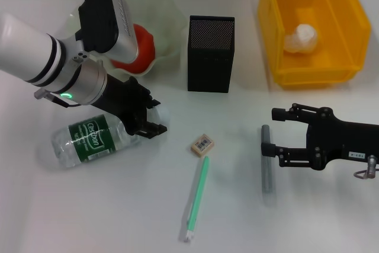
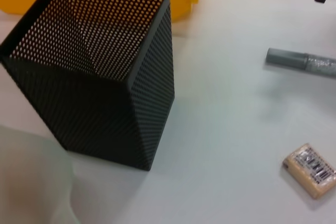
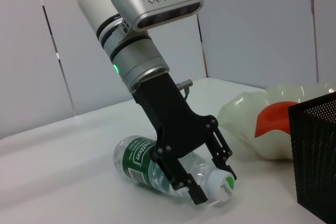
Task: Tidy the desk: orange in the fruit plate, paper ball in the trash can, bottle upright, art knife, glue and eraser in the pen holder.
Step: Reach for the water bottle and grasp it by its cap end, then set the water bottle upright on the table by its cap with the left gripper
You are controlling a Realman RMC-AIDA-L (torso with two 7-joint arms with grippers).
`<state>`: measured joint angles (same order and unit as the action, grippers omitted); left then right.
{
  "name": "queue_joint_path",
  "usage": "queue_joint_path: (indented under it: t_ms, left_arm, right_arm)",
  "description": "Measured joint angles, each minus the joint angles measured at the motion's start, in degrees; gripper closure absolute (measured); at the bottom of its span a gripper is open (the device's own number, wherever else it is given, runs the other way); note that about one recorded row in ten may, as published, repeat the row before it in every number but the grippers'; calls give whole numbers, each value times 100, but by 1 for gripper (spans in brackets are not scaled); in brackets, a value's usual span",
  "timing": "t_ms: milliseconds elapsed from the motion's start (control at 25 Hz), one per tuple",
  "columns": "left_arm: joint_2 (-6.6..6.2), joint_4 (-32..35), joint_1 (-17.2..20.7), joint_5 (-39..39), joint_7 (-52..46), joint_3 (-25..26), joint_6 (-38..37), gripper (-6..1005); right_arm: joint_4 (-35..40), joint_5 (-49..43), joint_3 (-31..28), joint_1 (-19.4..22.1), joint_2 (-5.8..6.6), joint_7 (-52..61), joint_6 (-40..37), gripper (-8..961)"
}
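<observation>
Left gripper (image 1: 155,120) jaws spread, straddling neck of bottle (image 1: 89,140), which lies on its side at 9 o'clock of eraser (image 1: 202,145), probably to stand it up. Right gripper (image 1: 270,133) idle, jaws released, at 3 o'clock.

The fruit plate (image 1: 163,25) stands at the rear left of the counter (image 1: 237,217), with the orange (image 1: 139,51) in it. The pen holder (image 1: 210,53) stands just right of the plate, near the rear centre. The trash can (image 1: 308,28) occupies the rear right corner, with the paper ball (image 1: 302,38) in it. The bottle (image 1: 95,140) lies on its side near the left edge, in front of the plate, cap toward the centre. The eraser (image 1: 202,145) lies at the centre, in front of the pen holder. A pen-like stick (image 1: 196,199) lies just in front of the eraser, running toward the front edge. A second stick (image 1: 267,161) lies right of the eraser, in front of the trash can.
</observation>
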<state>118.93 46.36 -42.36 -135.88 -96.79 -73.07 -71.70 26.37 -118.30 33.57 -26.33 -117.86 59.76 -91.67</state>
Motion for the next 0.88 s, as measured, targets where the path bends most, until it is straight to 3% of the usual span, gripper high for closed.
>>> queue_joint_path:
  t_ms: [280, 520, 880]
  left_arm:
    - [4, 68, -19, -30, -10, -8, -46, 467]
    - [7, 272, 35, 122, -30, 8, -138, 551]
    - [-36, 1168, 552, 1030, -10, 248, -654, 550]
  right_arm:
    - [0, 0, 0, -12, 12, 0, 0, 125]
    - [0, 0, 0, -13, 18, 1, 0, 125]
    - [0, 0, 0, 4, 18, 1, -40, 125]
